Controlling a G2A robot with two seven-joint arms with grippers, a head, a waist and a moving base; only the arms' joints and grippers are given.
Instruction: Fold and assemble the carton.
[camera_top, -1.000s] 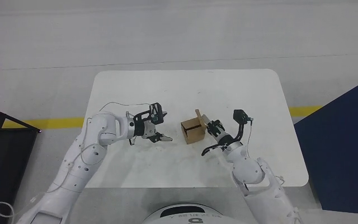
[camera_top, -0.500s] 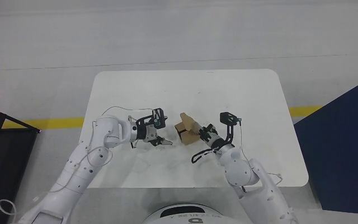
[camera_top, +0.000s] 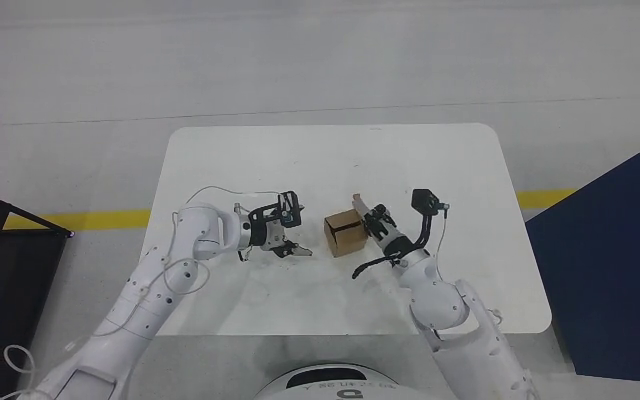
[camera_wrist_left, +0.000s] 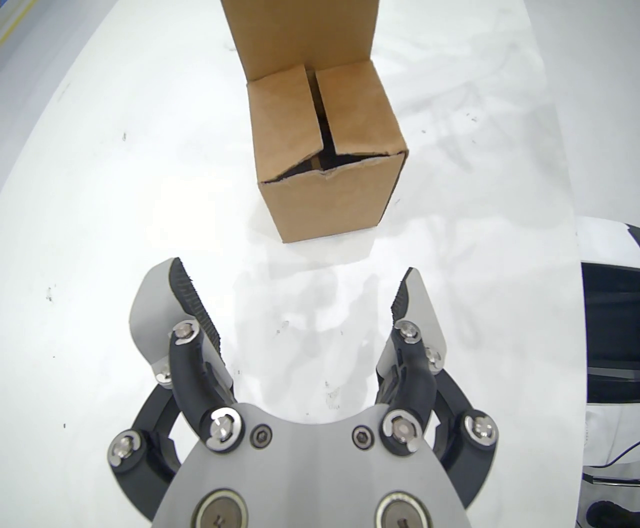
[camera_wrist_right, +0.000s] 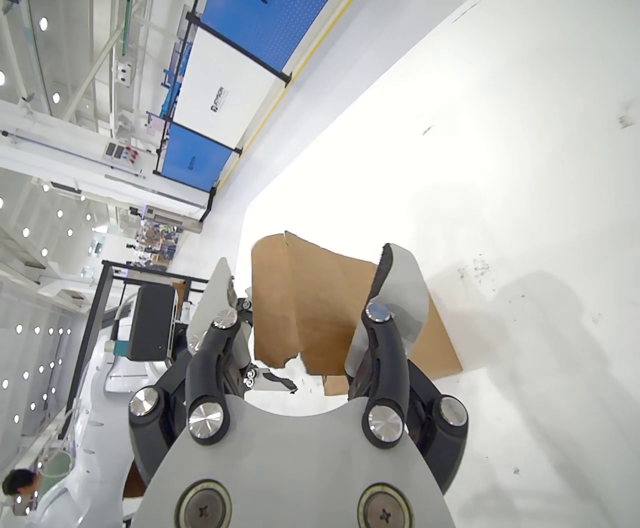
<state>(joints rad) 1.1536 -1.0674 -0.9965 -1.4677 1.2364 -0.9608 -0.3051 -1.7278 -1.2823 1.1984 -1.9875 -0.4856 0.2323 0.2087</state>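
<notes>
A small brown carton (camera_top: 343, 233) stands mid-table, and my two grippers flank it. In the left wrist view the carton (camera_wrist_left: 325, 165) has two top flaps folded in with a dark gap between them. One tall flap (camera_wrist_left: 300, 35) stands up at its far side. My left gripper (camera_wrist_left: 290, 290) is open and holds nothing, a short way from the carton; from above it (camera_top: 298, 248) is on the carton's left. My right gripper (camera_top: 368, 220) is at the carton's right side. Its fingers stand apart with a brown flap (camera_wrist_right: 310, 310) between them, so the right gripper (camera_wrist_right: 305, 272) is open.
The white table (camera_top: 420, 160) is bare around the carton, with wide room toward the far edge and both ends. A dark blue panel (camera_top: 600, 270) stands beyond the table's right end.
Half a second ago the carton was tipped and shifted left with the right gripper against it; now it stands level again, back to the right. The left gripper has come down a little.
</notes>
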